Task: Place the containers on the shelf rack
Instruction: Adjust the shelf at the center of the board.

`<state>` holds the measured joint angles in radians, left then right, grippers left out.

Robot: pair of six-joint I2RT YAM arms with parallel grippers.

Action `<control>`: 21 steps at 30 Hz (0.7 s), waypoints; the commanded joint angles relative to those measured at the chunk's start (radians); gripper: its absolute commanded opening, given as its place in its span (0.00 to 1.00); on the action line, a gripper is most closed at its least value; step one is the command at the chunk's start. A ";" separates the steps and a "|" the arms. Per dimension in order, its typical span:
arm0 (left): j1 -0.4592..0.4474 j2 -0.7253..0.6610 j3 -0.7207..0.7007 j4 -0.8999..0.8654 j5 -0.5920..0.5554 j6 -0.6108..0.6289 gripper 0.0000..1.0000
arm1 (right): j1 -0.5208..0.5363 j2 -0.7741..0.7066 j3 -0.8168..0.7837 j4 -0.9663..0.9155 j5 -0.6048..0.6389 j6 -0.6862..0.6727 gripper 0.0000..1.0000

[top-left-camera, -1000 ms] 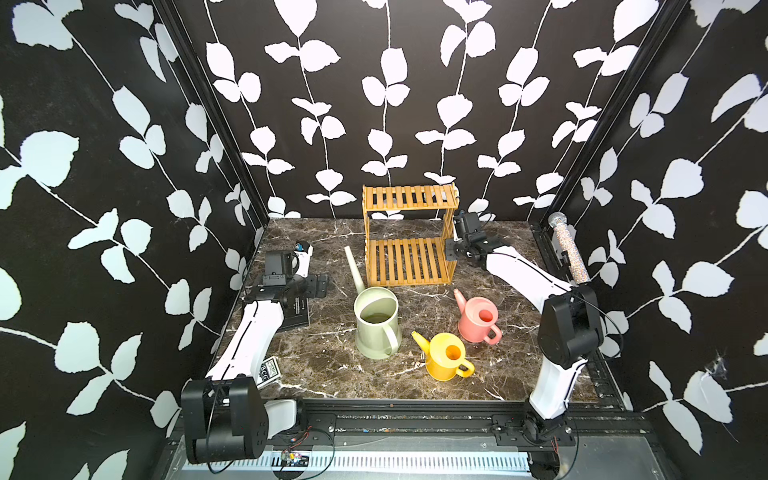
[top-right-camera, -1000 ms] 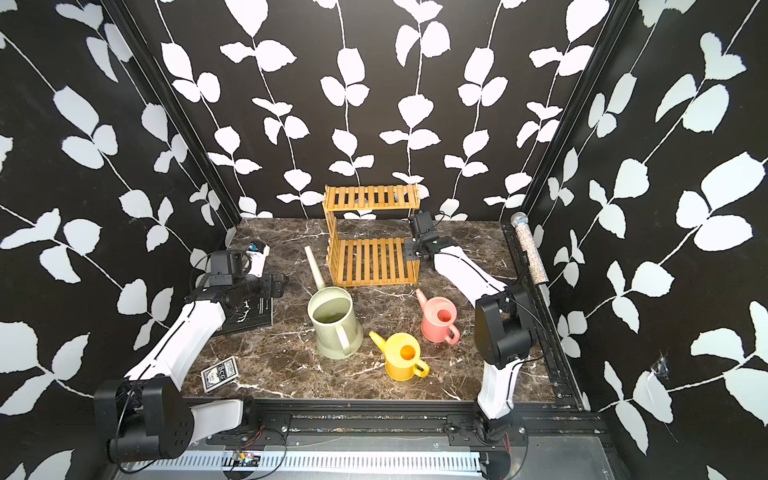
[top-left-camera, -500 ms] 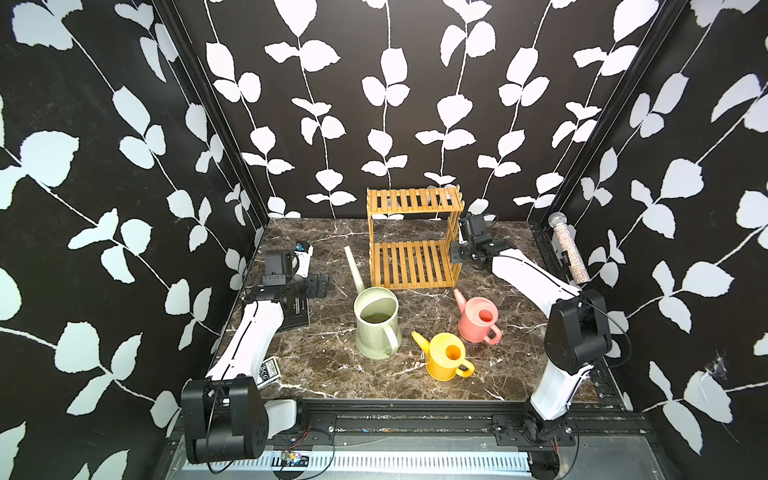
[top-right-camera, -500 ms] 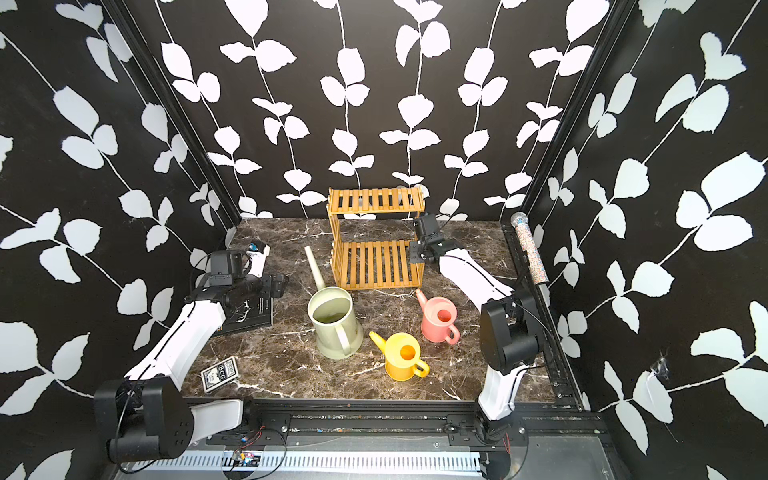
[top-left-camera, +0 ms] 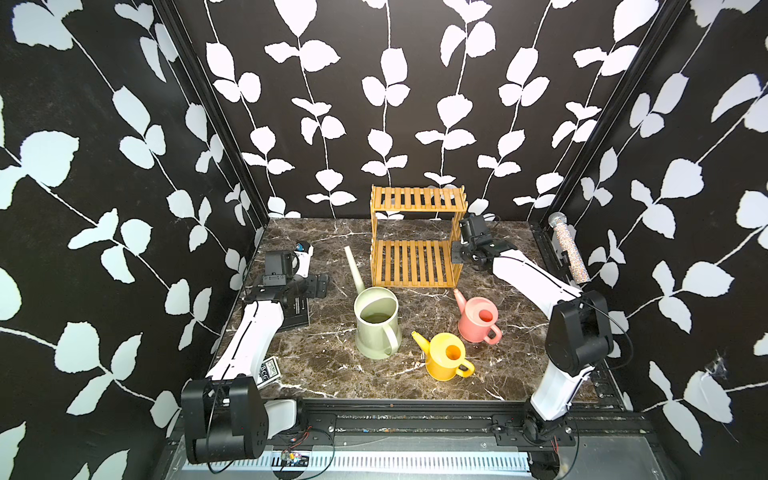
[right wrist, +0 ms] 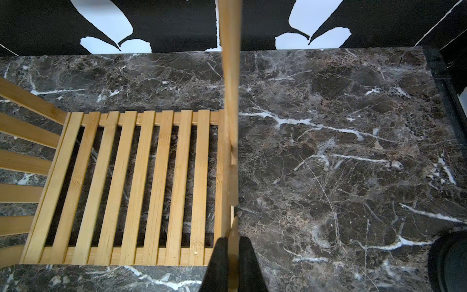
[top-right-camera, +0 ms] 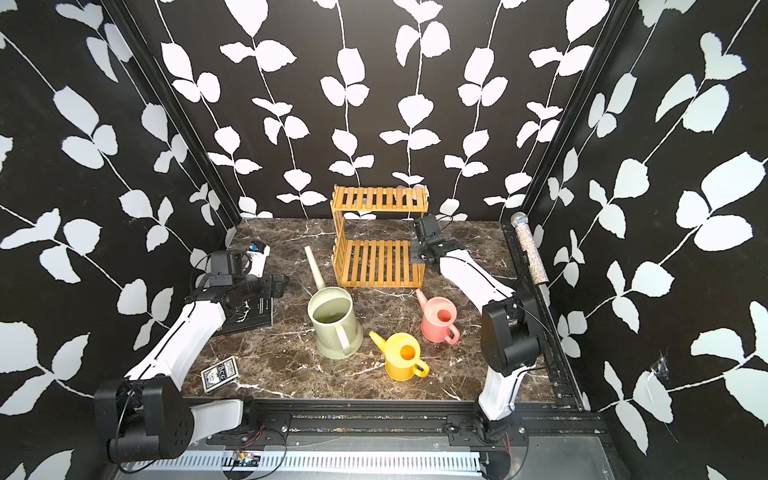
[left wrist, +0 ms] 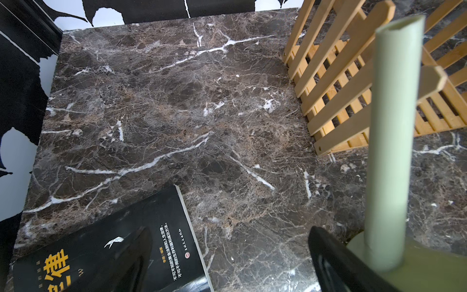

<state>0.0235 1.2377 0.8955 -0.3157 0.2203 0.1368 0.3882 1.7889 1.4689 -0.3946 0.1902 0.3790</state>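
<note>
The shelf rack, a two-tier rack of wooden slats, stands at the back of the marble table. My right gripper is shut on a slat of its right side panel. In front stand the three containers: a large sage-green can, a yellow one and a pink one. My left gripper is open and empty, well above the table just left of the green can, whose spout rises beside it.
A black book lies under the left arm. A card deck sits near the front left. A glittery microphone leans on the right wall. A small white object is at the back left.
The shelf rack has shifted slightly to the right, held by the right gripper, which moved with it. The left arm and the three cans have not moved.
</note>
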 commanded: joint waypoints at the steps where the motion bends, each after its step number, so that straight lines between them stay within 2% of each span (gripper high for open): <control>1: 0.007 -0.015 -0.002 -0.006 0.008 0.013 0.99 | -0.005 0.004 0.023 0.008 0.010 0.012 0.08; 10: 0.007 -0.012 -0.006 0.001 0.007 0.010 0.98 | -0.006 0.027 0.053 0.012 -0.012 -0.123 0.08; 18: 0.008 -0.015 -0.011 0.004 0.001 0.017 0.98 | -0.006 0.042 0.069 0.011 -0.019 -0.108 0.09; 21: 0.008 -0.015 -0.010 0.000 0.013 0.011 0.98 | -0.007 0.037 0.068 0.002 -0.013 -0.090 0.14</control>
<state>0.0254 1.2377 0.8948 -0.3149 0.2207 0.1425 0.3779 1.8187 1.5066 -0.4000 0.1757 0.2932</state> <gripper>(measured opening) 0.986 0.133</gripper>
